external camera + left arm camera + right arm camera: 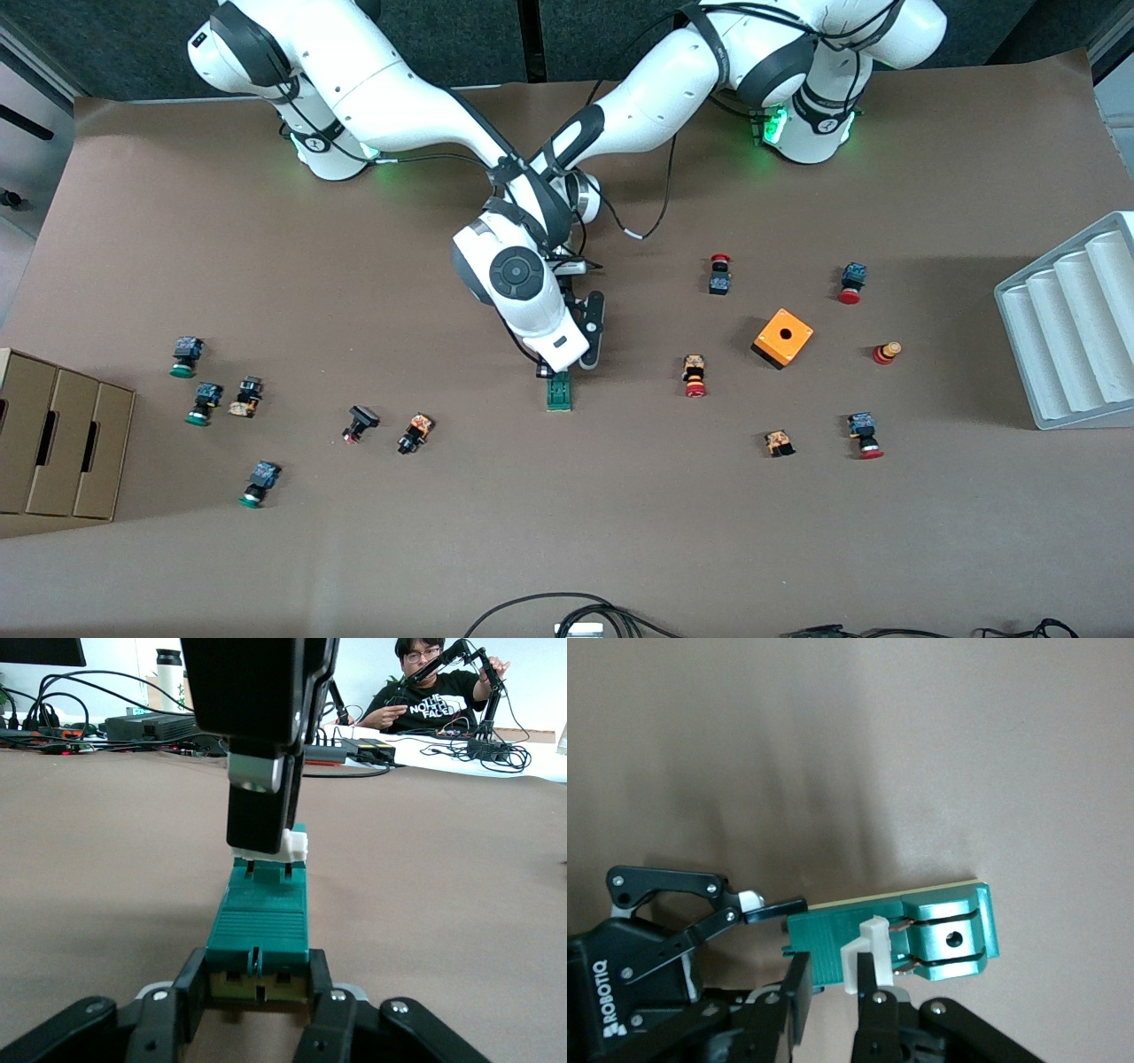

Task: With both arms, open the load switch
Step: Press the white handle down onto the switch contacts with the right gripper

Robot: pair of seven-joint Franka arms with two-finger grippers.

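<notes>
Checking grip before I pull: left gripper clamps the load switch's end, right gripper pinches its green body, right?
Not quite. In the right wrist view the right gripper pinches the white lever, not the green body. The left gripper does clamp the load switch at its end.

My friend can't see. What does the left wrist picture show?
A dark green load switch is held above the brown table. The left gripper is shut on its near end, and the right gripper comes down from above, shut on the white lever at the other end.
</notes>
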